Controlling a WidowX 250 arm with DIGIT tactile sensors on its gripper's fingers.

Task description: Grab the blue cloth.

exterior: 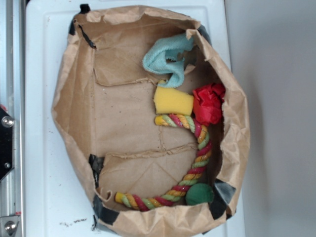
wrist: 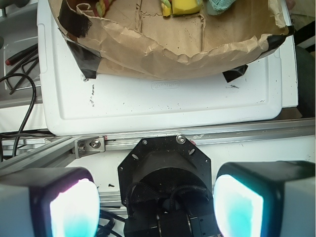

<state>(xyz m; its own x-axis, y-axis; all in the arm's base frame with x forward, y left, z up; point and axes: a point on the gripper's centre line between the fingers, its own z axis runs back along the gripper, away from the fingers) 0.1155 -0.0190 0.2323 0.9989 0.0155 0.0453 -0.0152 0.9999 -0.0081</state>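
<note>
Gripper (wrist: 155,207) fingers stand wide apart with nothing between them, seen only in the wrist view, where the two pads (wrist: 74,210) glow at the bottom corners over a metal rail (wrist: 197,138) and the robot's black base (wrist: 165,173). That view catches just the near edge of the paper bag (wrist: 163,49) on the white bench (wrist: 163,98), with slivers of the yellow sponge (wrist: 185,7) and blue cloth (wrist: 222,6) at the top.

Overhead, the exterior view shows the whole cut-down bag (exterior: 74,98). The blue cloth (exterior: 165,59) lies crumpled at the far end against the bag wall, its long axis running diagonally from the upper-right fold down to the sponge (exterior: 173,101), which it touches. A red fabric wad (exterior: 208,102), a striped rope (exterior: 190,148) and a green ball (exterior: 199,194) lie along the right side.
</note>
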